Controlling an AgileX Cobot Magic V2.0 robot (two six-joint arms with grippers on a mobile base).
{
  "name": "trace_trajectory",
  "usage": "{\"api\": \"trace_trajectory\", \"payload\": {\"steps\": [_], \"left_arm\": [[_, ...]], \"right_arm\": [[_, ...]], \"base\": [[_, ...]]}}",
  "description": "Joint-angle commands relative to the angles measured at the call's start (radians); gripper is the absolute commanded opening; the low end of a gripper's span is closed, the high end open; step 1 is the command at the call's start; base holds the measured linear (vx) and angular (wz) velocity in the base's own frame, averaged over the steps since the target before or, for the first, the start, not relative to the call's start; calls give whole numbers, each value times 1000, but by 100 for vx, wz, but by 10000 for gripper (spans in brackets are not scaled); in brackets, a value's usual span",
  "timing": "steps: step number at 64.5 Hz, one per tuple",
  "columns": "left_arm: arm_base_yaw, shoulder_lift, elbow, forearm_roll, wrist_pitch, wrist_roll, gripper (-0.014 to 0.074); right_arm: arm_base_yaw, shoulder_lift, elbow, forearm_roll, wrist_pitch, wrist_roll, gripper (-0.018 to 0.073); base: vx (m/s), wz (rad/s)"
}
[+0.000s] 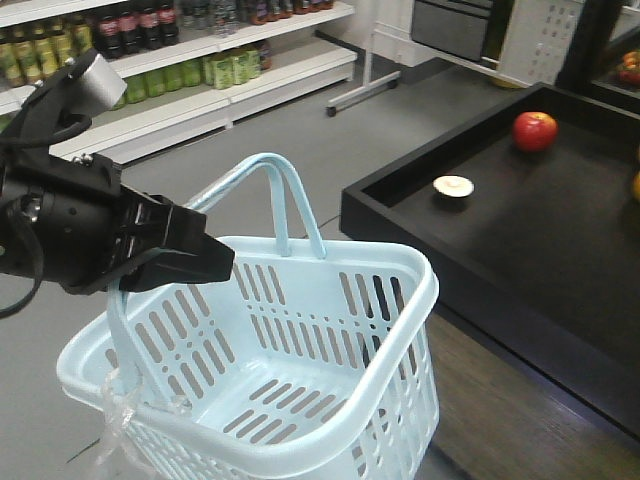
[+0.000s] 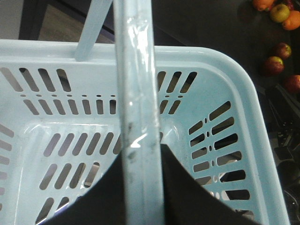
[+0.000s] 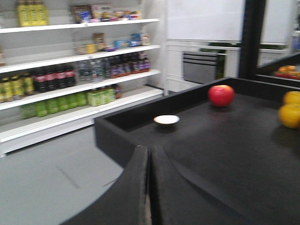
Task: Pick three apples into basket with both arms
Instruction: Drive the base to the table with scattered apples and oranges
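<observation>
My left gripper [image 1: 212,262] [image 2: 142,155] is shut on one hoop handle [image 2: 136,89] of the pale blue basket [image 1: 400,262] [image 2: 197,54], which hangs tilted beside the black table. No apples are in the basket. One red apple [image 1: 535,131] [image 3: 221,95] lies at the far side of the black tray table [image 1: 520,250]. In the left wrist view three red apples [image 2: 282,50] [image 2: 273,65] [image 2: 293,83] lie beyond the basket's right rim. My right gripper [image 3: 150,150] is shut on nothing, low in front of the table's near corner.
A small white dish [image 1: 453,186] [image 3: 166,120] sits on the table near the left rim. Oranges [image 2: 291,21] [image 3: 290,115] and a yellowish apple [image 2: 280,13] lie at the table's right side. Shelves of bottles [image 1: 150,60] line the back wall, across grey floor.
</observation>
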Motion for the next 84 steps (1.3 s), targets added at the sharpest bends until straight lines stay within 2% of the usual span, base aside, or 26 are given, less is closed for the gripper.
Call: {"api": "trace_trajectory", "payload": {"steps": [1,39,84], "left_arm": [[-3,-24,-30,-56,-61,0,-8],[-3,-24,-30,-56,-61,0,-8],[-3,-24,-30,-56,-61,0,-8]], "right_arm": [[-8,-10,14,-8,-71,-5,-4],[-8,-10,14,-8,-71,-5,-4],[-8,-10,14,-8,-71,-5,-4]], "base": [[16,-65],[12,-60],[4,-39]]}}
